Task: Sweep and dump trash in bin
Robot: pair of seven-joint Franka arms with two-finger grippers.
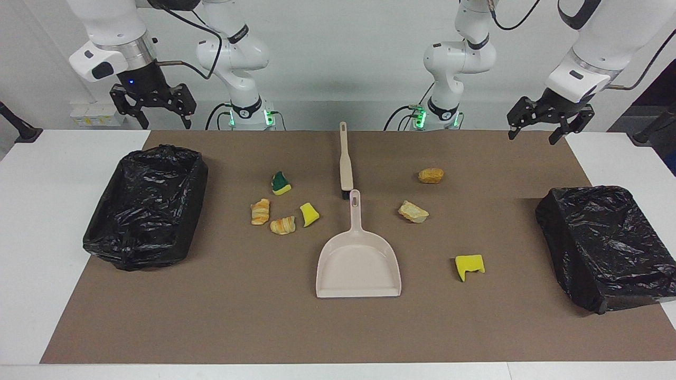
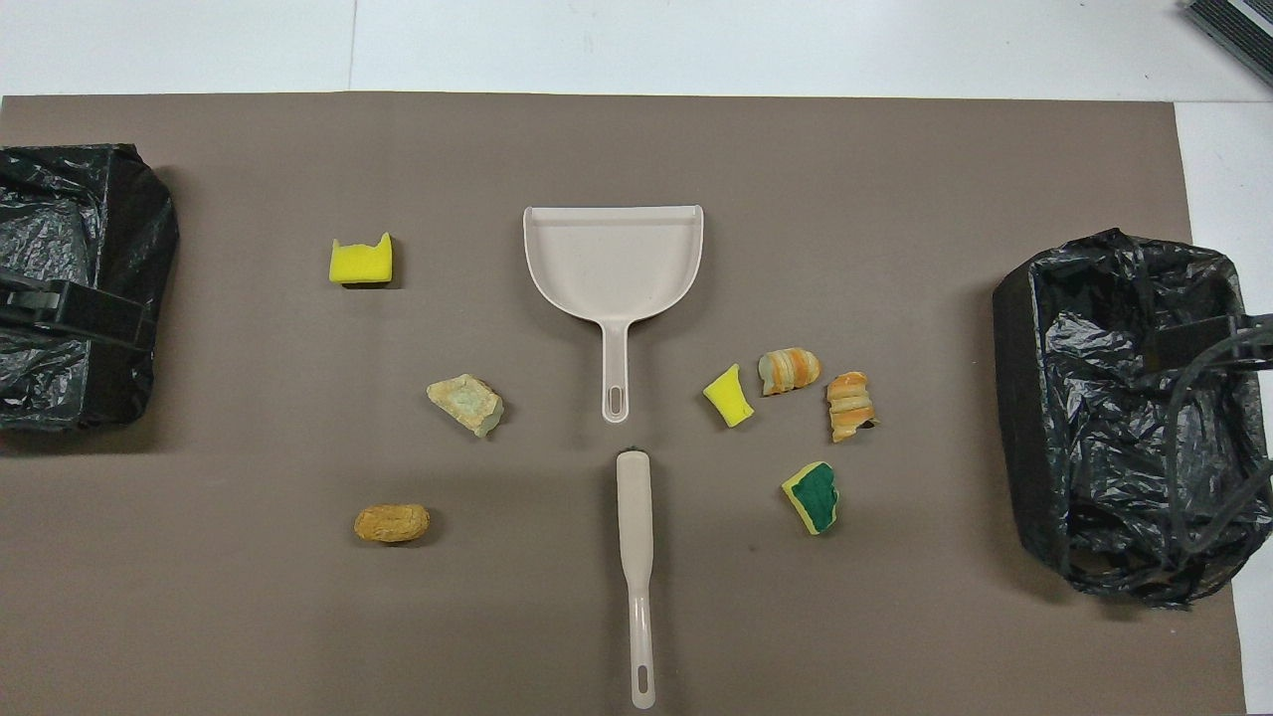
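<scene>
Waiting: both arms hang raised over the two ends of the table, nothing picked up yet, so I judge the task is at its very start.
Left gripper (image 1: pixel 549 120): fingers spread apart, holding nothing, in the air over the bin at the left arm's end.
Right gripper (image 1: pixel 153 107): fingers spread apart, holding nothing, in the air over the bin at the right arm's end.
Trash (image 1: pixel 285 206): seven bits lie loose mid-table; four cluster beside the dustpan handle toward the right arm's end, three lie spread toward the left arm's end.
Dustpan (image 1: pixel 358 264): flat at mid-table, handle pointing to the robots, mouth toward the edge away from them.
Brush (image 1: pixel 345 163): lies in line with the dustpan handle, nearer the robots, its head just short of that handle's tip.
Bins (image 1: pixel 145 206): two black-lined bins, one near each end edge of the table.
Next move: likely one gripper must descend on the brush handle and the other on the dustpan handle; both lie flat, so low, careful pinches are needed.
</scene>
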